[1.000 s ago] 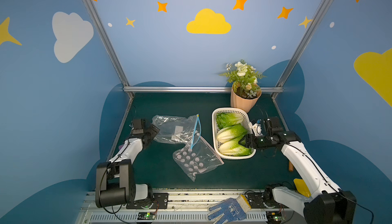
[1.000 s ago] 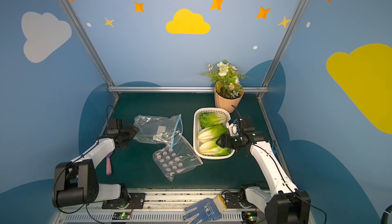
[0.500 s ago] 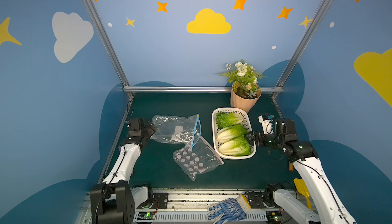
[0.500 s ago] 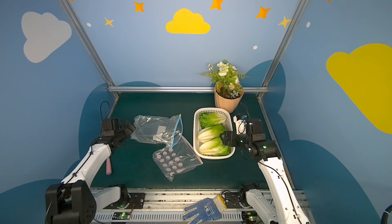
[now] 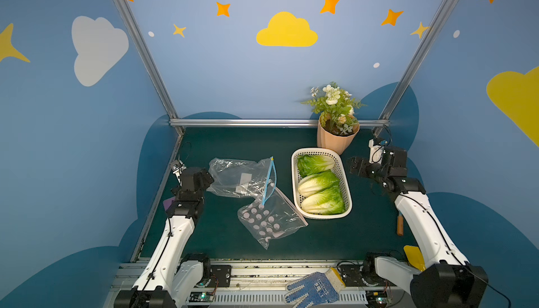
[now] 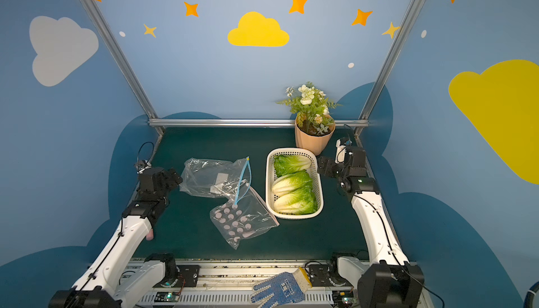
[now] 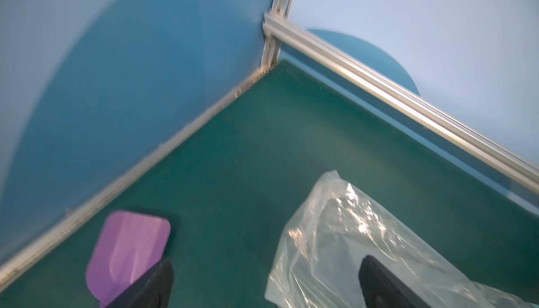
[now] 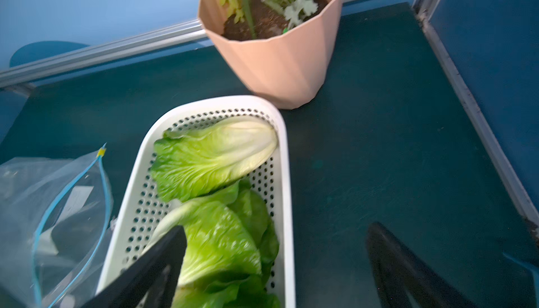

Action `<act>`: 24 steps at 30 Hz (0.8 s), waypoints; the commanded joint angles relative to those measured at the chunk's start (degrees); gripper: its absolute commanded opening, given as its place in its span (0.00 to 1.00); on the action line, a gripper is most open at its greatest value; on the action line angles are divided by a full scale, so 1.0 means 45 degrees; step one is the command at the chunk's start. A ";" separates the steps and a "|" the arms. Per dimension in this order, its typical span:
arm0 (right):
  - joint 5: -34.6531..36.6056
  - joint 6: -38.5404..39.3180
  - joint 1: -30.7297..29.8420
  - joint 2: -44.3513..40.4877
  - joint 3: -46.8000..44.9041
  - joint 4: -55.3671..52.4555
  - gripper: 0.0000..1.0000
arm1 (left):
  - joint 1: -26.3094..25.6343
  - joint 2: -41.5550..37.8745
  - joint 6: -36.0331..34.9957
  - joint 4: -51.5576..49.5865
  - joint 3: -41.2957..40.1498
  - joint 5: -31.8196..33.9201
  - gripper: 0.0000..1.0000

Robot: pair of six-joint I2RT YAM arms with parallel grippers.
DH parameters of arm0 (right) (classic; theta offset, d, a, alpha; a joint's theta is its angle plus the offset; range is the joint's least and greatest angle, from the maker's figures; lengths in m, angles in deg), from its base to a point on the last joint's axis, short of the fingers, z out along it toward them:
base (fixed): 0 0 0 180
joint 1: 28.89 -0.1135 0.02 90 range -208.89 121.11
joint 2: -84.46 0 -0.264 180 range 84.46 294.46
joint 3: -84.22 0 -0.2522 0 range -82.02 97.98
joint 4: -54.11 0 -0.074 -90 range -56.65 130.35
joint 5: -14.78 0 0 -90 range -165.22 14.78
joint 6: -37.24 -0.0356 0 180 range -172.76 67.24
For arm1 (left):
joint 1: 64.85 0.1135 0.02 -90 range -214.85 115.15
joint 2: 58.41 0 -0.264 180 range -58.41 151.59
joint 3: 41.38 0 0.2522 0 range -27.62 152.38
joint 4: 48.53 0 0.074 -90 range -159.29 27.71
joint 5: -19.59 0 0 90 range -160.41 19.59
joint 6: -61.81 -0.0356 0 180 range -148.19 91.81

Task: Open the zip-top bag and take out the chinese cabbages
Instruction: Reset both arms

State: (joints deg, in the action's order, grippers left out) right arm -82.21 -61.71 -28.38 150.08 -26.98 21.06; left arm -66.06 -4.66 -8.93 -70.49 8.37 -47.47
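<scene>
Lying crosswise in basket (image 5: 348,195): chinese cabbages (image 5: 319,182)

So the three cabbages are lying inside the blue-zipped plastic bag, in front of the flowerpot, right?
Not quite: the three cabbages lie in the white basket, not the blue-zipped bag, as both top views show. They are indeed in front of the flowerpot.

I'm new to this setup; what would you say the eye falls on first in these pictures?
Three bright green chinese cabbages lie side by side in a white perforated basket, right of centre. Just behind it, by the back rail, stands a potted plant with white flowers. Left of the basket lies a crumpled clear zip-top bag with a blue zipper.
</scene>
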 commanded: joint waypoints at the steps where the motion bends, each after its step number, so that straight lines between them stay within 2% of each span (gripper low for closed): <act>1: 0.0398 0.0237 0.0647 0.0474 -0.1021 0.2996 0.95 | -0.0688 0.0186 -0.2158 0.2474 -0.1041 0.2190 1.00; 5: 0.1097 0.0980 0.1042 0.1151 -0.2902 0.6103 0.95 | -0.0889 0.0668 -0.3474 0.6751 -0.2919 0.2201 1.00; 8: 0.1365 0.1278 0.1146 0.1728 -0.4235 0.8315 0.95 | -0.0883 0.1095 -0.3803 0.7926 -0.3406 0.2054 1.00; 11: 0.1010 0.1259 0.1140 0.2364 -0.4896 0.9816 0.95 | -0.0861 0.1644 -0.4081 0.8526 -0.3583 0.1280 1.00; 13: 0.0410 0.1460 0.1154 0.2647 -0.4883 0.9999 0.95 | -0.0877 0.2085 -0.4125 0.8924 -0.3663 0.0995 1.00; 14: 0.0080 0.1663 0.1121 0.2578 -0.4607 0.9289 0.95 | -0.0860 0.2316 -0.4125 0.9210 -0.3745 0.0934 1.00; 18: -0.0177 0.1288 0.1101 0.2315 -0.4715 0.8770 0.95 | -0.0800 0.2952 -0.4069 0.9409 -0.3741 0.0585 1.00; 21: -0.0240 0.1141 0.1087 0.2056 -0.5612 0.9666 0.95 | -0.0708 0.3236 -0.3973 0.9655 -0.3850 0.0296 1.00; 24: -0.0250 0.1024 0.1041 0.2213 -0.6700 1.1337 0.95 | -0.0530 0.3779 -0.3712 1.1178 -0.4487 -0.0334 1.00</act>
State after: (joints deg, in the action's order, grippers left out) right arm -82.34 -56.53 -23.37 159.89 -53.86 65.67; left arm -69.10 10.80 -26.19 -26.71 -9.78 -46.09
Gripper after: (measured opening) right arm 0.951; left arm 0.999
